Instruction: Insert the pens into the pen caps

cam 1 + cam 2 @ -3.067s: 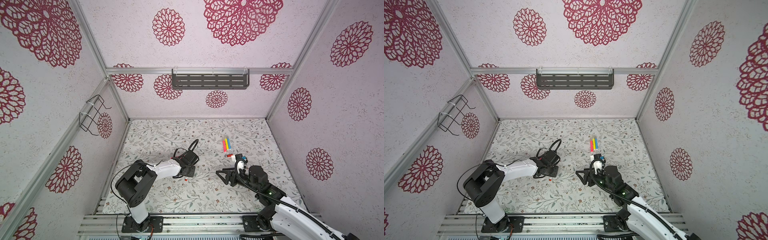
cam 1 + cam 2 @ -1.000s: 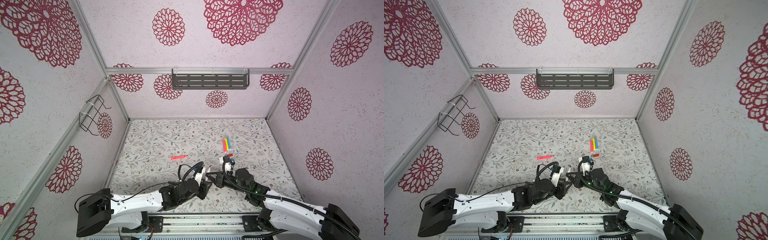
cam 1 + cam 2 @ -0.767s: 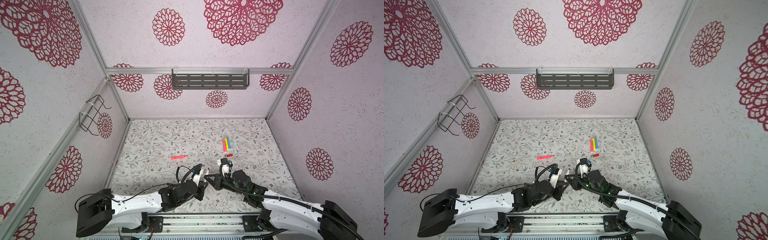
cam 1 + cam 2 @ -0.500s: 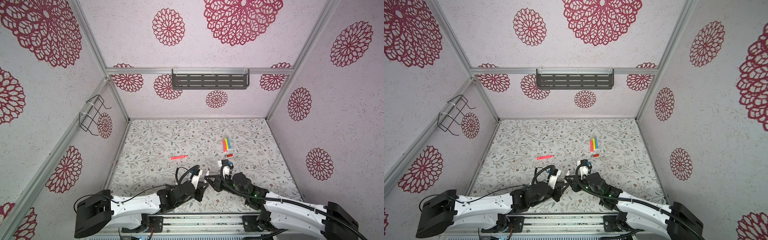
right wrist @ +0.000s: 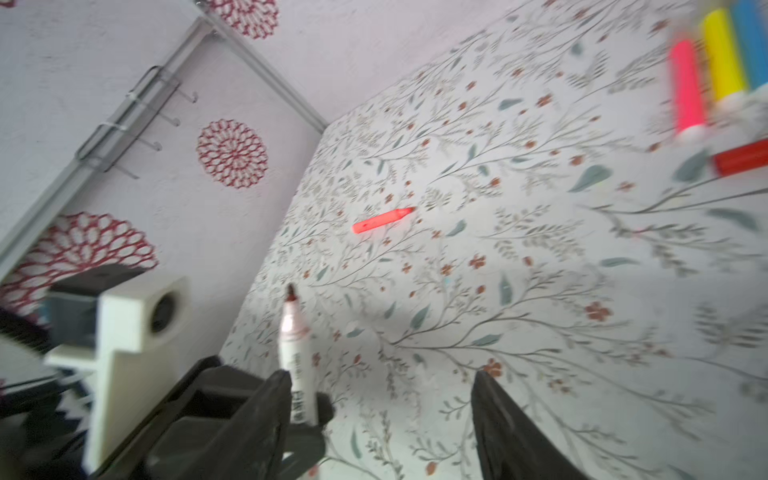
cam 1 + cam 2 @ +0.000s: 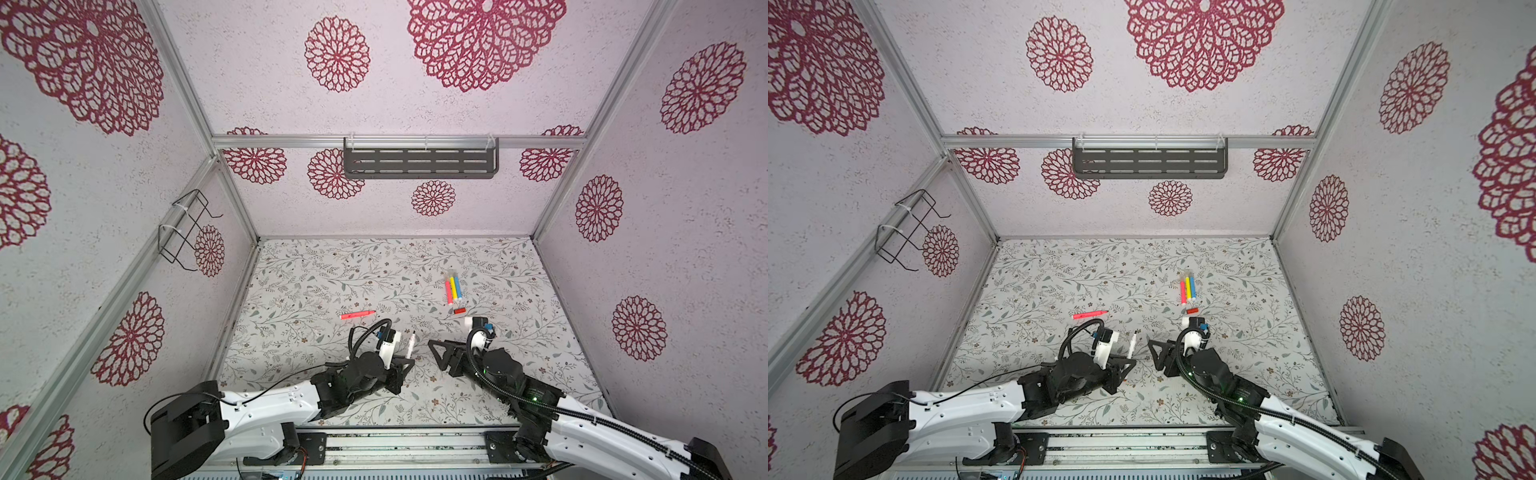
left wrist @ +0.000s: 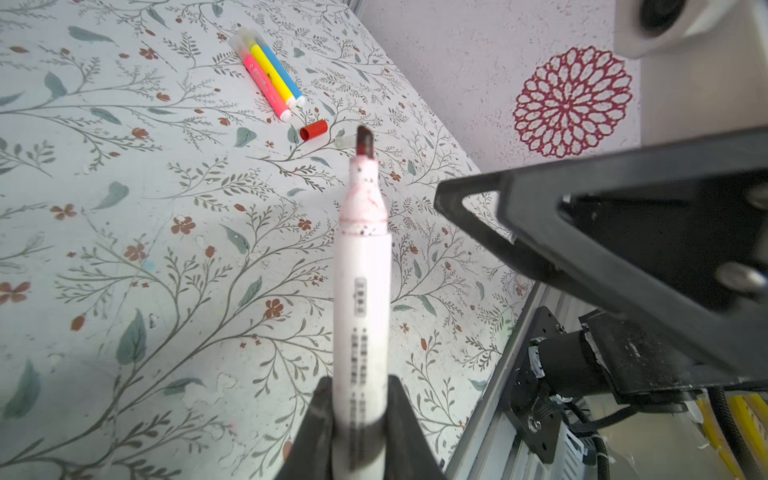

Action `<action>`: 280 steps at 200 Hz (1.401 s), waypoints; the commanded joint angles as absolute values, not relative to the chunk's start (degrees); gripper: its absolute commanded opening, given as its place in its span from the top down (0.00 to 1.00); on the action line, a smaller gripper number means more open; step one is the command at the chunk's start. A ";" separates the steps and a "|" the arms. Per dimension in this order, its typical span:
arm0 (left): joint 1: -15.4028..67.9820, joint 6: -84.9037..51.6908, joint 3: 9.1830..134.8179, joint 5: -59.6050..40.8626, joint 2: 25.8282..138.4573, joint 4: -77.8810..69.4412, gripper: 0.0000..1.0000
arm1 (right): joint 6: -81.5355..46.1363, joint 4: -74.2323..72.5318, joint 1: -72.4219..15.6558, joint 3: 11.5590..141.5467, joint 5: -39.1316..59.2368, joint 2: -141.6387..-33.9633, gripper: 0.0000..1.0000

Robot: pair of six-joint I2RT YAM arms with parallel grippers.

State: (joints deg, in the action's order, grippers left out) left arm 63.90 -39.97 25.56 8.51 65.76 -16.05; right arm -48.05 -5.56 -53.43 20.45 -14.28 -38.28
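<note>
Left gripper (image 6: pixel 405 362) seen in top view clamped on white pen (image 6: pixel 411 343); right gripper (image 6: pixel 440 357) spread, empty, just beside.
Left wrist: pen pinched at barrel, red cap (image 7: pixel 313 129) lying beyond tip.
Right wrist: pen seen beside one spread finger; orange pen (image 5: pixel 382 219) well apart.

Floral-patterned desk (image 6: pixel 311 270) lies open across its upper-left part in both top views; three bright pens (image 6: pixel 453 289) and short red cap (image 6: pixel 459 310) block centre right, red-orange pen (image 6: pixel 357 314) centre, white marker pen (image 6: pixel 411 343) lower centre

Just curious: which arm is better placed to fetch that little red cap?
Right. The right claw is open, empty and nearer the small red plastic cap; the left claw grips the white marker pen.
</note>
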 commanded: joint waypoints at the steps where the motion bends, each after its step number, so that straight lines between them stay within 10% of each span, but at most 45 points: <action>1: 62.23 -37.25 27.07 9.06 61.94 -12.13 1.00 | -45.67 2.24 -48.69 23.05 -18.97 -35.84 0.28; 96: 57.74 -36.85 23.25 7.27 59.18 -13.95 1.00 | -42.74 16.61 -32.35 38.89 -12.09 -55.77 0.25; 199: 57.31 -37.20 22.50 7.22 61.95 -14.85 1.00 | -42.50 23.40 -20.32 57.91 -8.68 -85.79 0.62; 280: 57.22 -37.40 22.15 7.21 61.31 -14.95 1.00 | -45.17 25.08 -19.08 67.41 -7.88 -97.80 0.51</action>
